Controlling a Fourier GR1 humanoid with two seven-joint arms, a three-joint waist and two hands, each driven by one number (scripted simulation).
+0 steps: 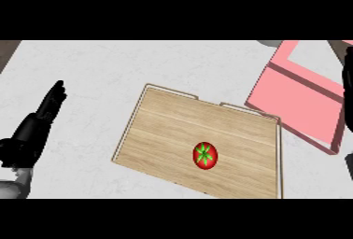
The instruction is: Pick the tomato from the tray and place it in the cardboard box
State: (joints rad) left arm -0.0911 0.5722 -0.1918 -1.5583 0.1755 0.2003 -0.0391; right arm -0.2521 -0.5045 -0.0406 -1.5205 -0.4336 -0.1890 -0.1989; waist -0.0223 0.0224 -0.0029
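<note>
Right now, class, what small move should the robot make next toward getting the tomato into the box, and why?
Probably bring the right robot hand down and left over the tomato. The tomato lies untouched on the wooden tray, and that hand, dark at the right edge by the pink box, looks nearer than the left robot hand, which rests open.

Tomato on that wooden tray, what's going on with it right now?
Nothing is holding it yet. The tomato lies on the wooden tray, untouched. The left robot hand rests open at the view's left, fingers up. The right robot hand shows only at the right edge, over the pink box, its fingers unclear.
</note>
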